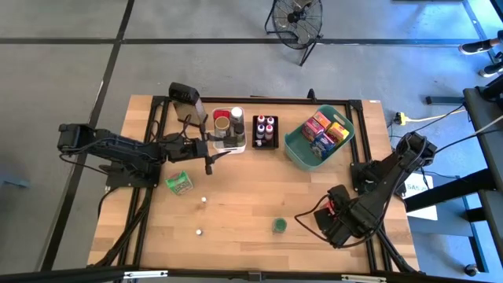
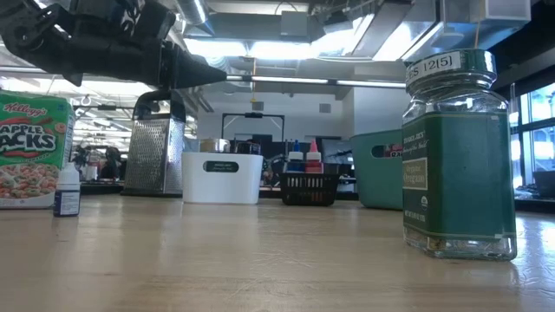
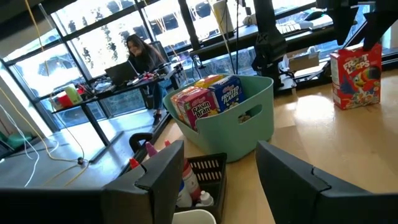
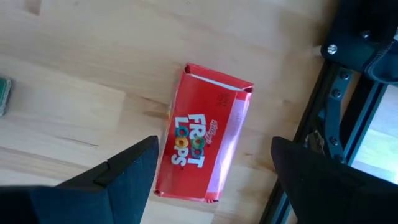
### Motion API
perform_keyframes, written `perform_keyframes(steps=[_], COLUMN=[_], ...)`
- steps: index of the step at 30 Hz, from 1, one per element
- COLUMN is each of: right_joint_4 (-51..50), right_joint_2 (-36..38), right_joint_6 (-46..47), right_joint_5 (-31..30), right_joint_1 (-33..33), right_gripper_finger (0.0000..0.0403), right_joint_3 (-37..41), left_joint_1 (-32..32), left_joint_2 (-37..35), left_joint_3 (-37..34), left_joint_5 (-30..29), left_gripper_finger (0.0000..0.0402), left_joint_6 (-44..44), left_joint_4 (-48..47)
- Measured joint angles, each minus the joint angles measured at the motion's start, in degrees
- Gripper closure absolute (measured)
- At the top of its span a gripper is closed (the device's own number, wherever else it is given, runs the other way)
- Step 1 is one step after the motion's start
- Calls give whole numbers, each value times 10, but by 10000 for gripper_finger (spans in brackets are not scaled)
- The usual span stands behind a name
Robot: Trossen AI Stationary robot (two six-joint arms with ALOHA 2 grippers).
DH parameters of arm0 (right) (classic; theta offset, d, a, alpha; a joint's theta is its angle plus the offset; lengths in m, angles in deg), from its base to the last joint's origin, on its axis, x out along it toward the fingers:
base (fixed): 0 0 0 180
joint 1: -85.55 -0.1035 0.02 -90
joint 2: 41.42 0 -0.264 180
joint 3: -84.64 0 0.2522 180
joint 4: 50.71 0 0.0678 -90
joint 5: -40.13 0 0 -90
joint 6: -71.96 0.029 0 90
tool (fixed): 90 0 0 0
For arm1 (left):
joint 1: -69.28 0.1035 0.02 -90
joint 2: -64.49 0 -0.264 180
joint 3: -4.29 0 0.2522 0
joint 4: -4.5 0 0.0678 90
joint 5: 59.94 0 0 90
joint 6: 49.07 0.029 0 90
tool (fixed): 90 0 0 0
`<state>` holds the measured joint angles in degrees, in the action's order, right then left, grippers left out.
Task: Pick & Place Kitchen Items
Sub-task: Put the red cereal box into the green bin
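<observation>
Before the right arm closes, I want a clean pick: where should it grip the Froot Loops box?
Grip the Froot Loops box across its two long side edges, near the middle, coming straight down from above. It stands upright on the table with its narrow top flap facing the wrist camera, and the right gripper, its jaws open, already hovers over it and looks wide enough to straddle it.

**Counts of items on the wooden tabletop**

Three containers: one white plastic bin (image 1: 228, 130), one black wire tray (image 1: 265, 131), one teal plastic basket (image 1: 299, 149). Two small white bottles (image 1: 203, 200). One green-labelled glass jar (image 2: 457, 156). One green cereal box (image 1: 179, 183). One red cereal box (image 4: 203, 140).
</observation>
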<state>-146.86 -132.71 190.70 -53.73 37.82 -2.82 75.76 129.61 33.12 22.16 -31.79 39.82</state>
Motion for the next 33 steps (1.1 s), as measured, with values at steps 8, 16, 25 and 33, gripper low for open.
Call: perform_keyframes(steps=[8, 16, 25, 33], right_joint_4=[4, 15, 34, 105], right_joint_2=[0, 0, -3, -3], right_joint_6=[9, 10, 9, -2], right_joint_5=[0, -22, -22, -6], right_joint_1=[0, 0, 0, 0], right_gripper_finger=[88, 88, 88, 88], right_joint_3=[5, 5, 16, 89], left_joint_1=[0, 0, 0, 0], left_joint_2=[0, 0, 0, 0], left_joint_3=[0, 0, 0, 0], left_joint_5=[0, 0, 0, 0], left_gripper_finger=[206, 206, 206, 206], left_joint_6=[0, 0, 0, 0], left_joint_4=[0, 0, 0, -1])
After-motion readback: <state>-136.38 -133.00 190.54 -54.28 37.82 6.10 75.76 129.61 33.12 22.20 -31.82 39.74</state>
